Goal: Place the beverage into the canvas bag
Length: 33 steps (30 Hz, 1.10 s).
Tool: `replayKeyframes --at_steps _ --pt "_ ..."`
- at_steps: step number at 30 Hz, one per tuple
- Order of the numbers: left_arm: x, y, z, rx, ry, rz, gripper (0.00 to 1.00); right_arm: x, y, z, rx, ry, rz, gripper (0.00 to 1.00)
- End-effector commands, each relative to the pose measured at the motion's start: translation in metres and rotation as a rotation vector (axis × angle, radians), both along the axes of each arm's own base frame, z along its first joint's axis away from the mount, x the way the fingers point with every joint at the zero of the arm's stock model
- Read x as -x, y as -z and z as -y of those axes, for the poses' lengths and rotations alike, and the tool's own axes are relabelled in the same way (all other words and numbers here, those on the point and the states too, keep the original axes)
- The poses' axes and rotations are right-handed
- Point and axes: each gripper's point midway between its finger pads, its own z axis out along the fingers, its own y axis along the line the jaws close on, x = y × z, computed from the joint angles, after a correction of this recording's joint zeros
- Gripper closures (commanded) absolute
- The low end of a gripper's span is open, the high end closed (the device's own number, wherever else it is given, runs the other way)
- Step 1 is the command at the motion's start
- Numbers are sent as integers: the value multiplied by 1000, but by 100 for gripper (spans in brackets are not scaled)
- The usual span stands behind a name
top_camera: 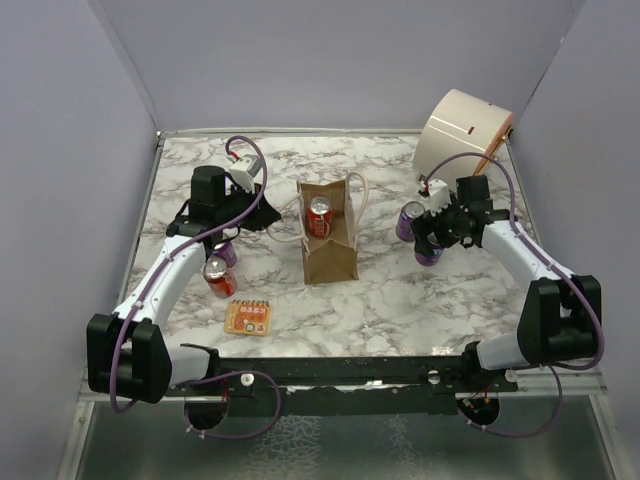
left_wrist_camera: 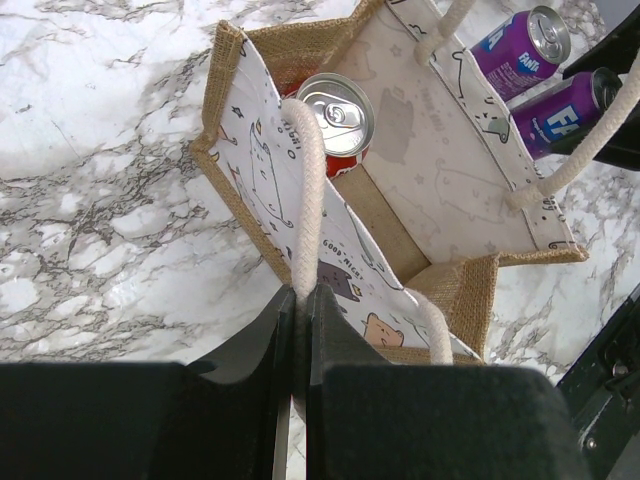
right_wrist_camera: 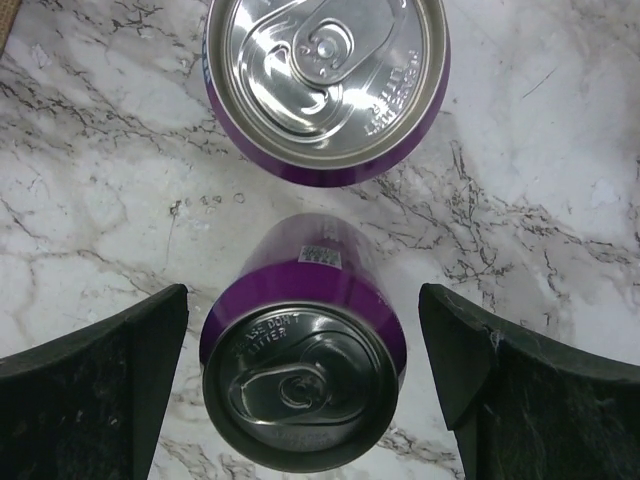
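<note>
The tan canvas bag (top_camera: 328, 245) stands upright mid-table with a red can (top_camera: 320, 215) inside it. My left gripper (top_camera: 272, 218) is at the bag's left side, shut on its left cream rope handle (left_wrist_camera: 305, 200). The left wrist view shows the red can (left_wrist_camera: 335, 118) low in the open bag (left_wrist_camera: 465, 290). My right gripper (top_camera: 432, 240) is open, with its fingers either side of an upright purple can (right_wrist_camera: 303, 375) and apart from it. A second purple can (right_wrist_camera: 328, 80) stands just beyond it.
A red can (top_camera: 218, 277) and a purple can (top_camera: 226, 252) stand under my left arm. A flat orange snack packet (top_camera: 248, 317) lies near the front. A large cream drum-shaped container (top_camera: 462, 130) sits tilted at the back right corner.
</note>
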Motion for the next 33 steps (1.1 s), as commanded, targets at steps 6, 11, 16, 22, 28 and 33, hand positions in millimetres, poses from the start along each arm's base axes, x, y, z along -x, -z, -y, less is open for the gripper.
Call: replayKeyframes --at_steps 6,11,16,22,28,33 --pt "-2 -16 2 -9 13 56 100 13 -16 6 -20 -2 33 11" --pt "-2 -15 3 -11 16 56 100 13 -17 7 -16 -1 38 24" --pt "-2 -15 4 -14 21 54 100 15 -19 5 -26 -9 29 33" --pt "-1 -14 5 -17 27 52 100 18 -19 4 -29 -9 21 28" --pt "0 -13 7 -19 34 52 100 20 -20 6 -24 -4 23 29" --pt "0 -12 6 -23 34 54 100 20 -27 4 -34 -11 31 43"
